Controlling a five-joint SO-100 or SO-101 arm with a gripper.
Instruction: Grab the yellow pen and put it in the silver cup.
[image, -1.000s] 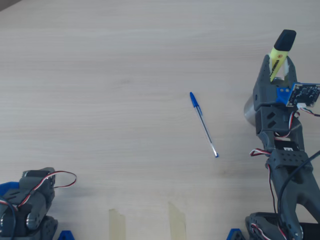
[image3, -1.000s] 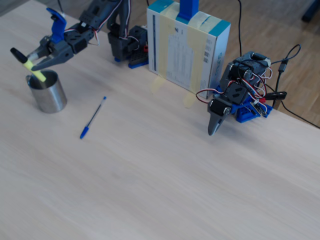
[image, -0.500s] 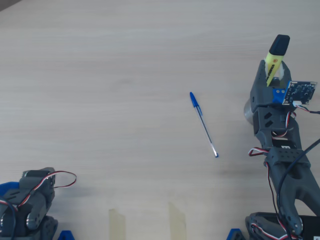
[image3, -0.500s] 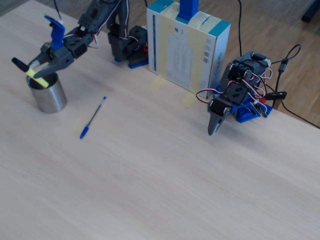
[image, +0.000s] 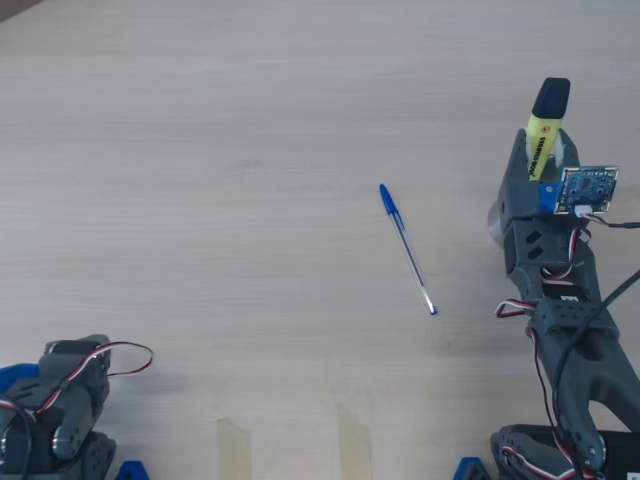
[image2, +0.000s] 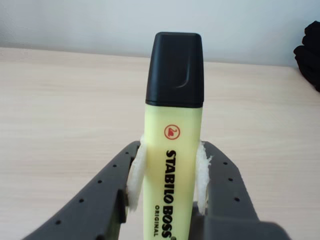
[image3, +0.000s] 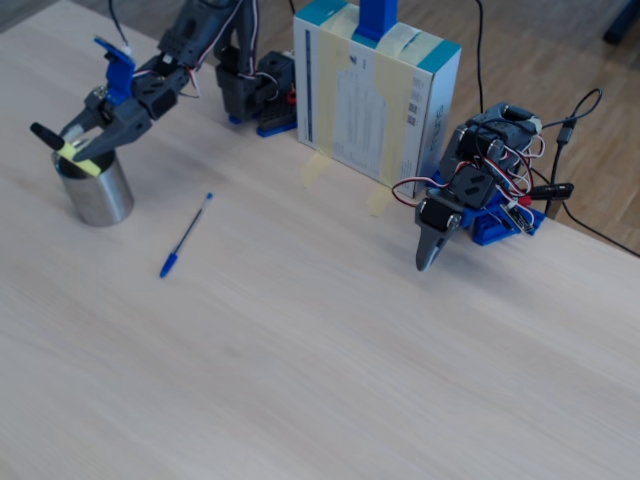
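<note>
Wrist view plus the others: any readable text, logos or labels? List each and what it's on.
"STABILO BOSS": black lettering down the body of the chunky pale-yellow highlighter with black cap, clamped in the grey pincer.
"ORIGINAL": smaller print beside it on the same body.
Red circular swan logo: above that lettering.
Printed panel on the white-and-teal cardboard box: too small to read.
Thin blue-capped ballpoint pen: nothing legible.

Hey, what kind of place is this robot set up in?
Probably a hobby or lab workbench indoors: a pale wooden table carrying two small servo arms with loose wiring, one gripper holding a yellow highlighter over a steel cup, with wood flooring beyond.
</note>
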